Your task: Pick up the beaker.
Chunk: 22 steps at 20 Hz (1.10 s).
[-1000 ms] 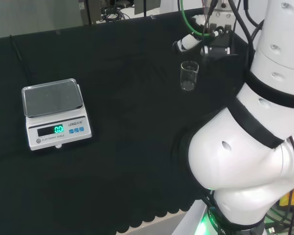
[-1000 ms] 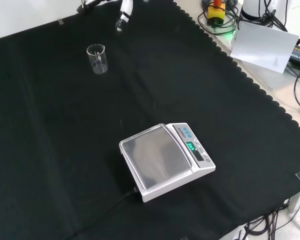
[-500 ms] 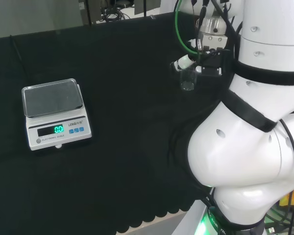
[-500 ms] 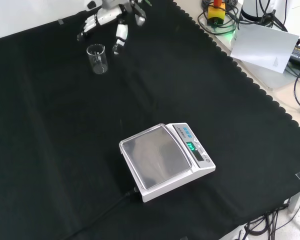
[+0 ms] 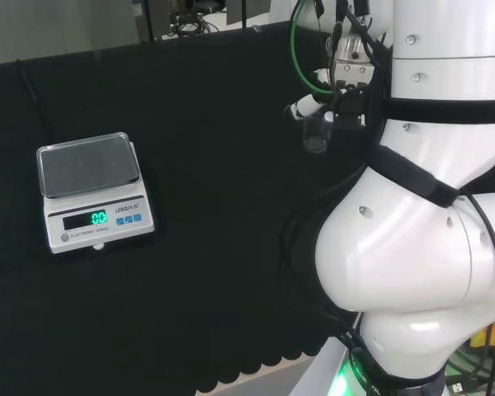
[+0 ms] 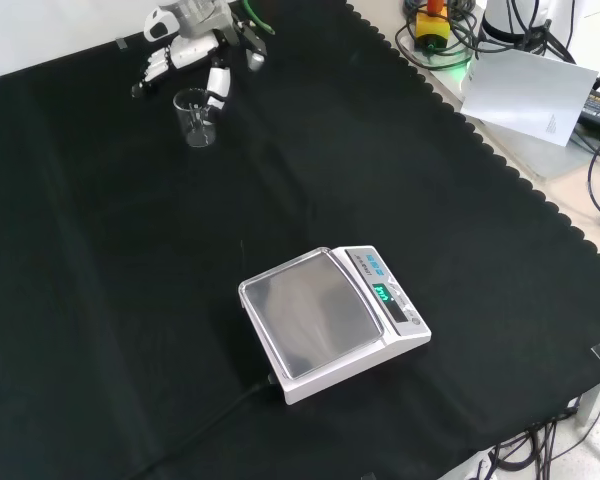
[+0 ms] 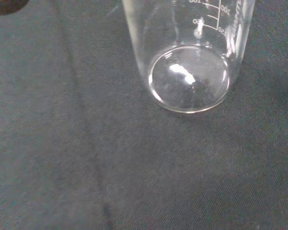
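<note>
Black-clothed bench (image 6: 130,330); beaker (image 6: 195,118), scale (image 6: 330,320) upon it.

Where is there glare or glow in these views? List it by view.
Wrist view: a bright highlight sits on the beaker base. Head view: the scale display glows green, and green light shows at the arm's base. Front view: the scale pan has a dull sheen; the cloth shows no glare.

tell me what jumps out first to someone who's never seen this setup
In the front view, the white scale with its glowing green display stands out alone on the black cloth, near the middle. At that view's top left, the black and white hand reaches down around a small clear beaker, fingers spread beside it and the beaker upright on the cloth. In the wrist view the beaker looks empty.
</note>
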{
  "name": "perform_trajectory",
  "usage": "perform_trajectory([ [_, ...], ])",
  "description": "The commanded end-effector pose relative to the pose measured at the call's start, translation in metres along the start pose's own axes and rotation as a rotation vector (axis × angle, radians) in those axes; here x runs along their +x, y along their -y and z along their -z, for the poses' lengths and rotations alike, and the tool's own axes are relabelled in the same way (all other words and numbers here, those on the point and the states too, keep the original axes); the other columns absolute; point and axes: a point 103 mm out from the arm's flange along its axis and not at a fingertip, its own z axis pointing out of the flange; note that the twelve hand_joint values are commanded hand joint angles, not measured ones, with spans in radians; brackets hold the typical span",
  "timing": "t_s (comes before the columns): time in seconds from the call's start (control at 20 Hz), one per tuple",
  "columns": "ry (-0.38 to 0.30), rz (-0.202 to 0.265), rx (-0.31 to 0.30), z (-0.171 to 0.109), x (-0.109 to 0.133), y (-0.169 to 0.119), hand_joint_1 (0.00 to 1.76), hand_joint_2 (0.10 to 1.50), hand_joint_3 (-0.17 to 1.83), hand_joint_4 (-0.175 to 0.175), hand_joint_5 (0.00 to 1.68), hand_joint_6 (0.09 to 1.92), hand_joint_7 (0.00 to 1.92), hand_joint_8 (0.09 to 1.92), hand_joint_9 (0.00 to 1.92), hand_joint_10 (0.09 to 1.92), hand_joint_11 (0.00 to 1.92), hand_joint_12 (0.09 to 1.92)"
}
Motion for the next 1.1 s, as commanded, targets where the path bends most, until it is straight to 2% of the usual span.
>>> perform_trajectory([
  [0.05,0.002,-0.037,0.038,-0.019,-0.016,-0.018,0.59,0.65,0.26,-0.015,0.11,0.09,0.00,0.72,0.13,0.85,0.00,1.29],
  [0.4,0.013,-0.049,0.068,-0.030,-0.021,-0.022,0.59,0.65,0.26,-0.014,0.11,0.09,0.00,0.72,0.13,0.85,0.00,1.29],
  [0.55,0.014,-0.052,0.067,-0.033,-0.019,-0.023,0.64,0.66,0.26,-0.008,0.16,0.09,0.04,0.74,0.18,0.86,0.00,1.40],
  [0.65,0.006,-0.055,0.059,-0.033,-0.018,-0.023,0.78,0.65,0.39,0.012,0.27,0.09,0.18,0.79,0.39,0.81,0.18,1.45],
  [0.75,0.001,-0.056,0.049,-0.033,-0.017,-0.023,0.89,0.59,0.58,0.021,0.40,0.09,0.32,0.85,0.61,0.75,0.40,1.39],
  [0.8,0.002,-0.057,0.043,-0.032,-0.017,-0.023,0.94,0.57,0.69,0.023,0.46,0.20,0.39,0.89,0.72,0.72,0.52,1.34],
  [0.85,0.003,-0.059,0.035,-0.032,-0.017,-0.023,0.98,0.56,0.76,0.023,0.47,0.40,0.45,0.93,0.80,0.70,0.62,1.29],
  [0.95,0.003,-0.060,0.023,-0.030,-0.016,-0.023,1.07,0.57,0.84,-0.007,0.49,0.85,0.55,1.04,0.99,0.70,0.90,1.14],
  [1.0,0.006,-0.060,0.016,-0.030,-0.016,-0.023,1.12,0.59,0.86,-0.040,0.51,1.01,0.59,1.12,1.06,0.76,1.07,1.05],
  [1.1,0.009,-0.059,0.004,-0.029,-0.015,-0.023,1.18,0.61,0.87,-0.094,0.55,1.19,0.63,1.26,1.12,0.88,1.31,0.90],
])
